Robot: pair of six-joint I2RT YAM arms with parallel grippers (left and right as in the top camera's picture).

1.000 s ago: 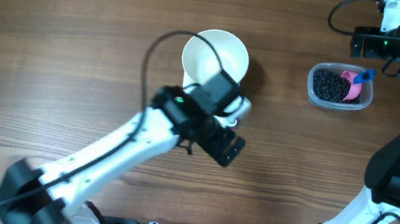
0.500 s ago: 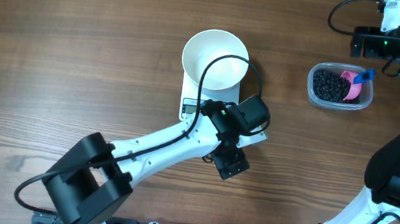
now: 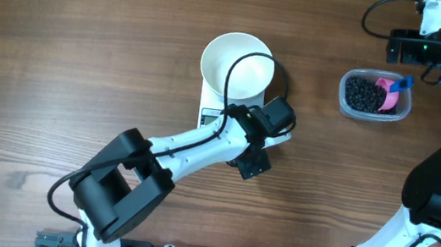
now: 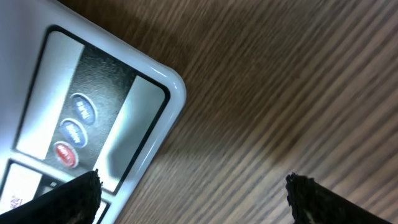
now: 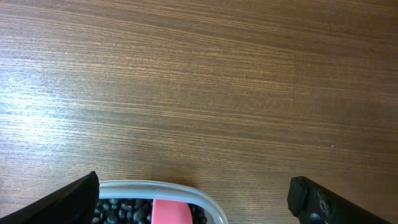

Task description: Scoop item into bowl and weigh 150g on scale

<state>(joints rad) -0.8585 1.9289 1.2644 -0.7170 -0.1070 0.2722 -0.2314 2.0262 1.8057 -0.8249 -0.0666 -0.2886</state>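
Overhead, the empty white bowl (image 3: pixel 238 64) sits on the scale (image 3: pixel 209 116) at mid-table. The left tool (image 3: pixel 252 163) hovers off the scale's near right corner, spread wide and holding nothing. Far right, the black beans (image 3: pixel 363 95) lie heaped in a clear tub (image 3: pixel 348 104) with a pink scoop (image 3: pixel 390 93) resting among them. The right tool (image 3: pixel 403 48) hangs just beyond the tub, likewise released. From the left wrist, the scale's rounded corner and its small buttons fill the left side, with bare table (image 4: pixel 280 74) between the open fingers (image 4: pixel 74 196). From the right wrist, only the tub's far rim, a few beans and the scoop's pink edge show at the bottom. The beans look light, glossy and loose, likely to roll and scatter, so they are best lifted by gripping the scoop's blue handle.
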